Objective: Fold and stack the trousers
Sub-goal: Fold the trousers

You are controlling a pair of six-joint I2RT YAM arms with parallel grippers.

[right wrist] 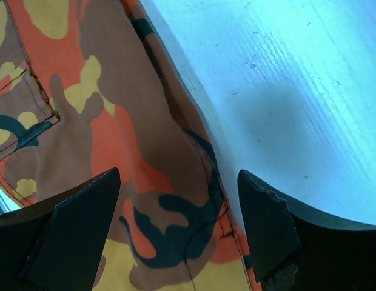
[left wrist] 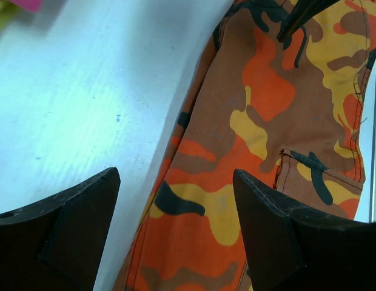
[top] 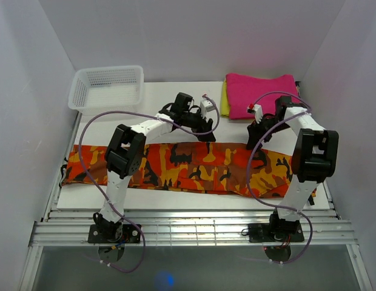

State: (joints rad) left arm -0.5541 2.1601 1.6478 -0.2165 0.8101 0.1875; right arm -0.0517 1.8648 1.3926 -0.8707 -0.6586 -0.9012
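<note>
Trousers (top: 194, 170) flat along white table (top: 176, 97), pale walls (top: 194, 36) around; left hand (top: 203, 134) and right hand (top: 259, 138) wide, empty.

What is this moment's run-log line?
trousers: spread flat | left jaws: open, over far edge | right jaws: open, over far edge

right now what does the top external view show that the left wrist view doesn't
Only top external: the white basket and the trousers stretched full length across the table. Only left wrist: a stitched pocket seam seen up close. Both: the camouflage trousers, the white table, a bit of the pink cloth, and the left gripper, open over the trousers' edge.
</note>
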